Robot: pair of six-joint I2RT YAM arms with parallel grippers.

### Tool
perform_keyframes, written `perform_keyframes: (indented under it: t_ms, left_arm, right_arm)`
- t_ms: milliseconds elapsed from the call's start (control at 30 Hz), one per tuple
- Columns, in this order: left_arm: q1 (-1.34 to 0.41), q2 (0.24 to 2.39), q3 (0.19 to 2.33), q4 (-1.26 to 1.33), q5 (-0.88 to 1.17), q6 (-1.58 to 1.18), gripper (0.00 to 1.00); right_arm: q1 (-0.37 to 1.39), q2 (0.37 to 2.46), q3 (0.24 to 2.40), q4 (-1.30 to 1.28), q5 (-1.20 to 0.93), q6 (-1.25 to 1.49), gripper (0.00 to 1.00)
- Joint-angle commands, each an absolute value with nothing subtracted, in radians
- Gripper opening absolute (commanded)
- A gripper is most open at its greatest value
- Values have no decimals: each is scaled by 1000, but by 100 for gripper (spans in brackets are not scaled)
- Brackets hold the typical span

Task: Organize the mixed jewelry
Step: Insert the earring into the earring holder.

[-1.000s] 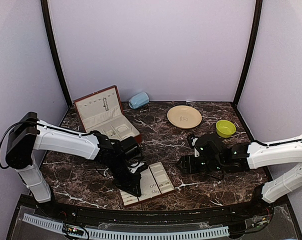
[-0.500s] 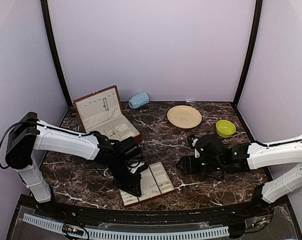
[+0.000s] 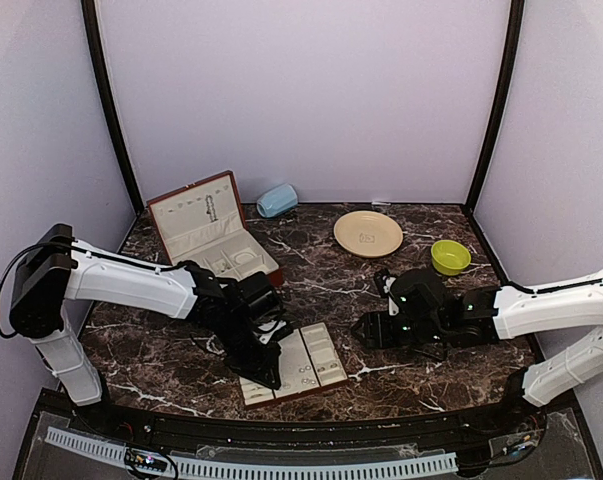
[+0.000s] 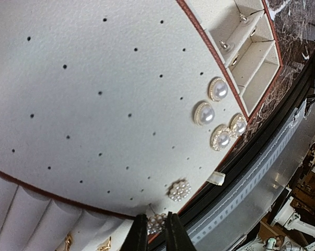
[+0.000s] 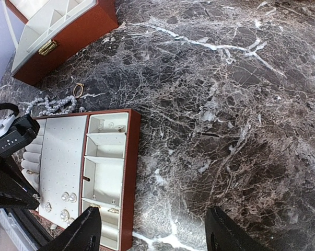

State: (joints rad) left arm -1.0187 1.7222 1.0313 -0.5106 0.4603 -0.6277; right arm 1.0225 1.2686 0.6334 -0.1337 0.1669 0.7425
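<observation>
In the left wrist view my left gripper is shut on a small pearl-cluster earring at the near edge of the cream perforated pad. A matching cluster and several round pearl earrings sit on that pad. From above, the left gripper hangs over the near left corner of the slotted tray. My right gripper is open over bare marble beside the tray, holding nothing. A white bead strand and a thin ring lie on the table behind the tray.
The red-brown jewelry box stands open at the back left. A blue object, a cream plate and a green bowl line the far side. The table's near edge runs just below the tray.
The left gripper has edged slightly over the tray's near left corner, still shut. The right arm has not moved.
</observation>
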Motion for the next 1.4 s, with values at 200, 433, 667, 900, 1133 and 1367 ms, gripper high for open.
perform_keyframes:
  t_ms: [200, 433, 667, 900, 1133, 1367]
  left_arm:
    - [-1014, 1696, 996, -505, 462, -621, 4]
    - [-1014, 1698, 999, -518, 459, -630, 17]
    - [-1013, 1697, 1010, -525, 452, -630, 30]
    - [-1014, 1693, 1017, -537, 445, -626, 35]
    - [-1014, 1666, 1039, -576, 413, -617, 42]
    - [-1014, 1648, 1049, -587, 398, -612, 49]
  right_arm:
    - [1018, 1259, 624, -100, 162, 751, 69]
    - [1019, 1256, 626, -101, 167, 751, 69]
    - [1018, 1258, 626, -100, 166, 751, 69]
    - [1019, 1257, 626, -98, 164, 753, 69]
    - [1019, 1241, 616, -51, 126, 716, 70]
    - [1019, 1243, 626, -41, 113, 692, 71]
